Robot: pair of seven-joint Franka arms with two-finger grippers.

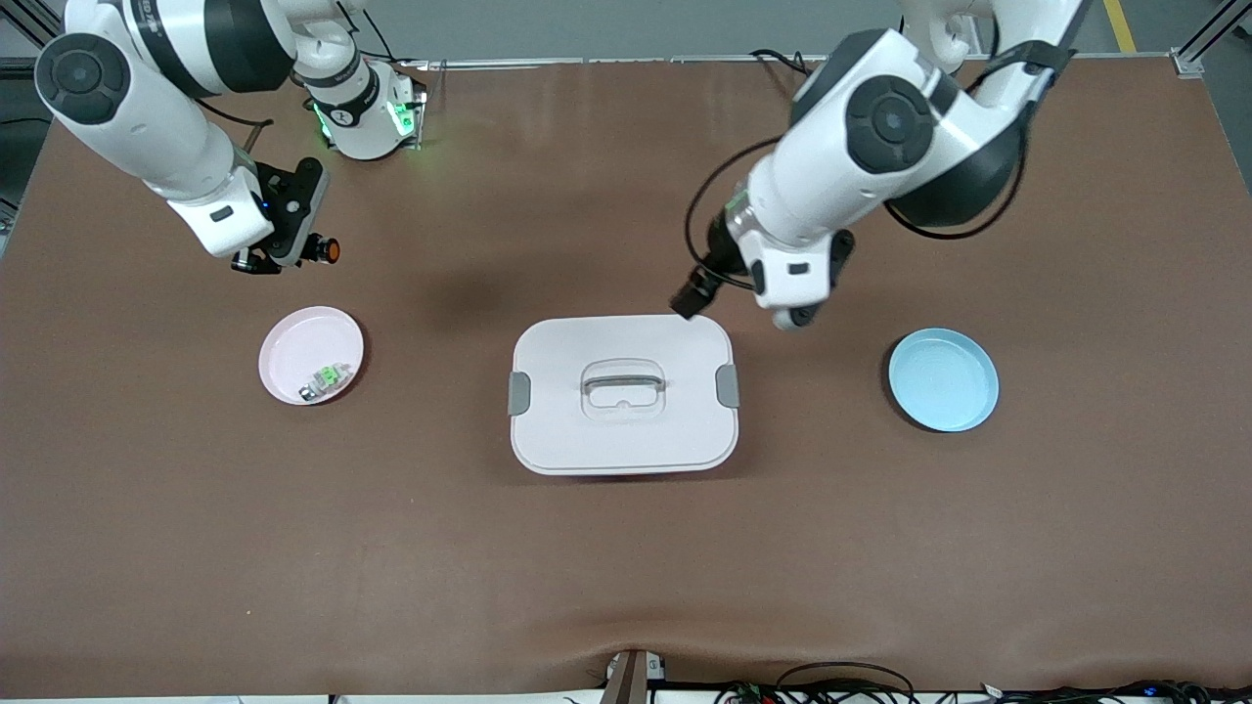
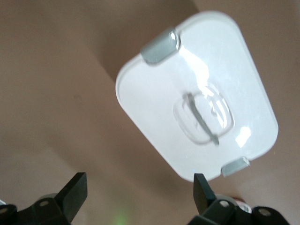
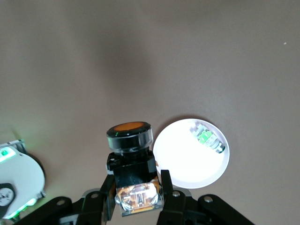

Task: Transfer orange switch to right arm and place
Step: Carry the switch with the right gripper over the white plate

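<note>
The right gripper (image 1: 293,256) is clamped on the tiny black-and-orange push-button switch (image 1: 329,250), above bare table beside the round pink plate (image 1: 293,337), ready for placing. The left gripper (image 1: 743,303), jaws wide and empty, hovers over the white lidded box (image 1: 558,430).

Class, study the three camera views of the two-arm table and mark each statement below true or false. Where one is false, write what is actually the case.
1. The right gripper is shut on the orange switch. True.
2. The pink plate is bare. False: a green-and-silver part lies in it.
3. The left gripper is open and holds nothing. True.
4. The blue plate holds the orange switch. False: nothing lies in it.
5. The lidded white box sits between the two plates. True.
</note>
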